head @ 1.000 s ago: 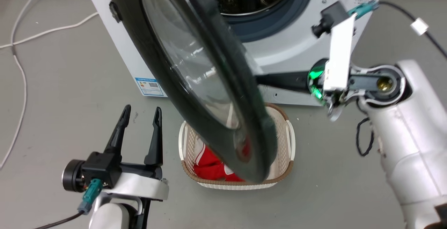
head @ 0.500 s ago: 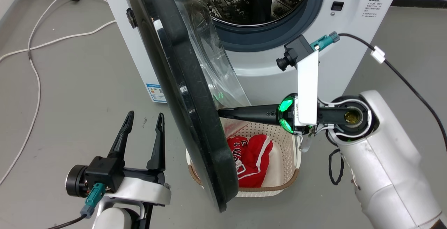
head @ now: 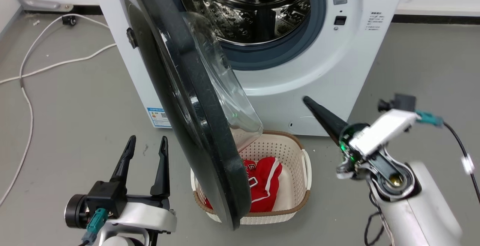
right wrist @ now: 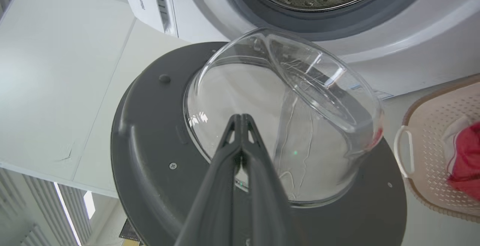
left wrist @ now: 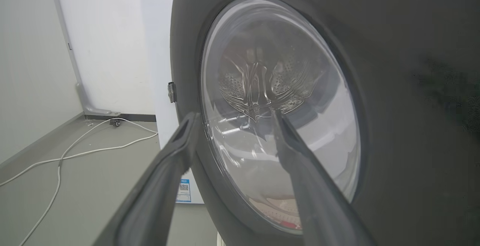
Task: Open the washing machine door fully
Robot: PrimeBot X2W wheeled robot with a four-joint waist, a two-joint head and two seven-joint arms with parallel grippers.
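The white washing machine (head: 337,62) faces me with its steel drum exposed. Its washing machine door (head: 183,99), a black disc with a clear glass bowl (head: 225,84), stands swung out about edge-on to me, hinged at the machine's left. My left gripper (head: 147,141) is open at the lower left, short of the door's outer face (left wrist: 393,88), holding nothing. My right gripper (head: 308,101) is shut and empty, right of the door and apart from it. In the right wrist view its tips (right wrist: 240,117) point at the door's inner face (right wrist: 150,133) and bowl (right wrist: 300,99).
A perforated cream basket (head: 296,152) with a red garment (head: 262,178) sits on the grey floor under the door's lower edge. White cables (head: 26,99) trail across the floor at the left. A blue label (head: 159,116) marks the machine's lower left corner.
The door has swung wider than one second ago. My right gripper, pressed against the door's inner side half a second ago, has drawn back right and down. The head camera also shifted.
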